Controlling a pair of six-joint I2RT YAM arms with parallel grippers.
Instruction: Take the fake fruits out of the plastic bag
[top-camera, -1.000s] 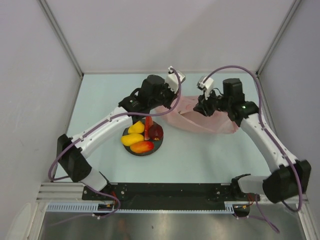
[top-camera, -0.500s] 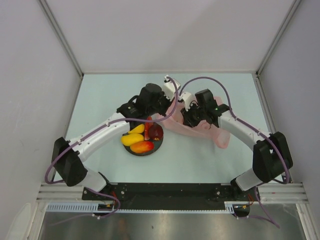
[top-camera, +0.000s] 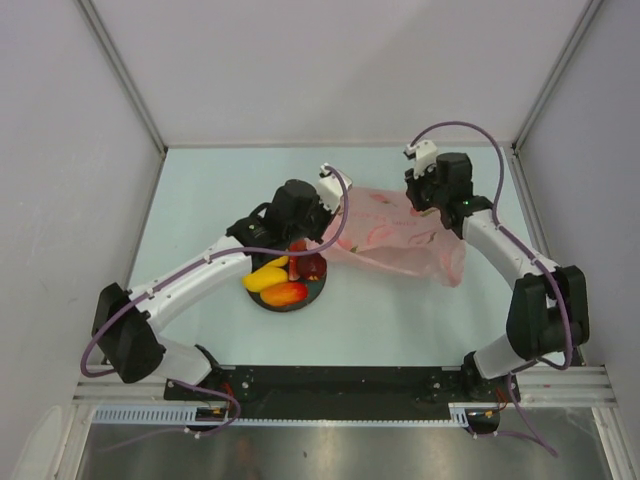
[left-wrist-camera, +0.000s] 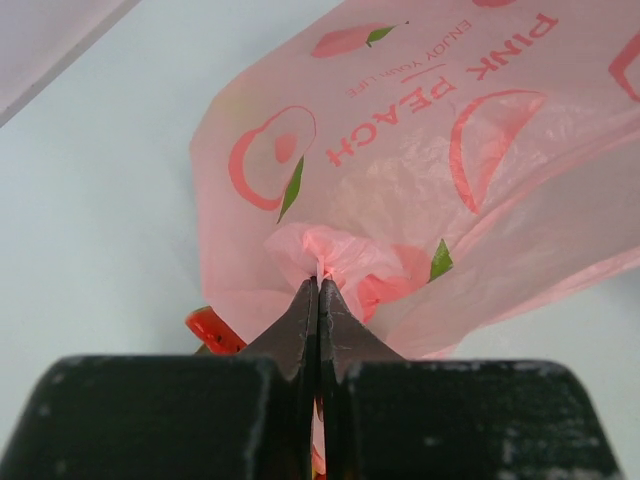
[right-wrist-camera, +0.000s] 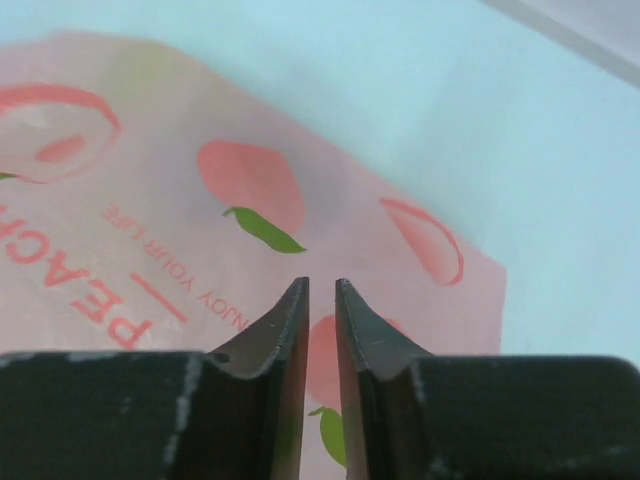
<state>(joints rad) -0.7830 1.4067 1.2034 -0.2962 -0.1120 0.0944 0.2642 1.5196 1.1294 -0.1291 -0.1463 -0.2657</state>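
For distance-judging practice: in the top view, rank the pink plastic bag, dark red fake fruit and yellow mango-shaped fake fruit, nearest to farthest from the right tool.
1. Pink plastic bag, under the right tool.
2. Dark red fake fruit, on dark blue round plate, right side.
3. Yellow mango-shaped fake fruit, plate's left side.

Bright, even, diffuse light fills the top view, and only faint, soft shadows fall on the table (top-camera: 200, 190) along the near edge of the plastic bag (top-camera: 400, 240). The bag's print is crisp in the left wrist view and softer in the right wrist view, where the right gripper (right-wrist-camera: 320, 290) is sharper close to the lens.
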